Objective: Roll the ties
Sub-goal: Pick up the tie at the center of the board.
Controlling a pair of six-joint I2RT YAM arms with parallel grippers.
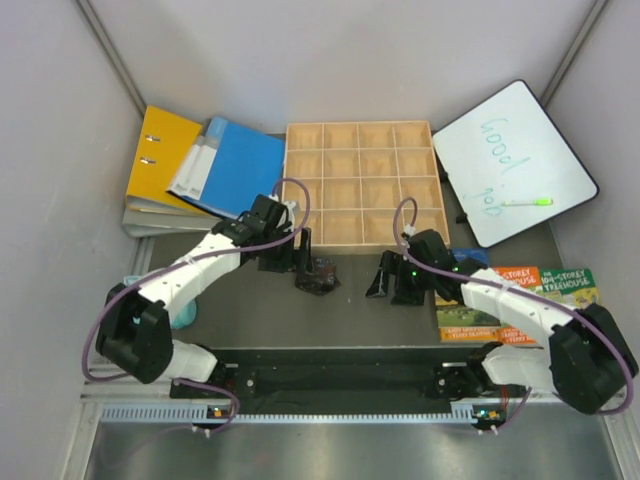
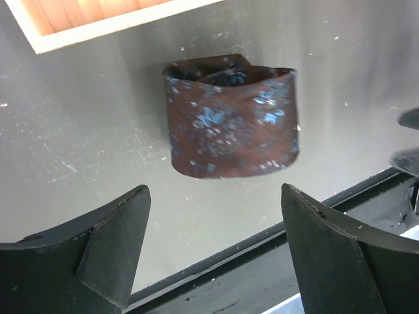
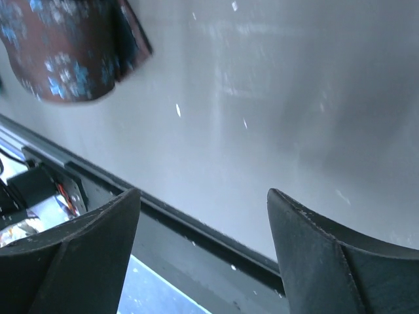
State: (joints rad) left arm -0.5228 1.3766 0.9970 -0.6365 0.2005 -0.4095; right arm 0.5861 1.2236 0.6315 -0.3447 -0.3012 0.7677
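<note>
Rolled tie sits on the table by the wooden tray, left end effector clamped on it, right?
No. The left end effector is open and apart from the rolled tie, which does sit on the table by the wooden tray; the left wrist view shows it.

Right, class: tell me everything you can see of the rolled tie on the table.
The rolled tie is a compact coil of dark brown fabric flecked with small blue motifs. Its layers spiral at the open top, so it seems to stand on end. It rests on the grey table, on the near side of the wooden tray, apart from it. The open left gripper is short of it, not touching.
</note>
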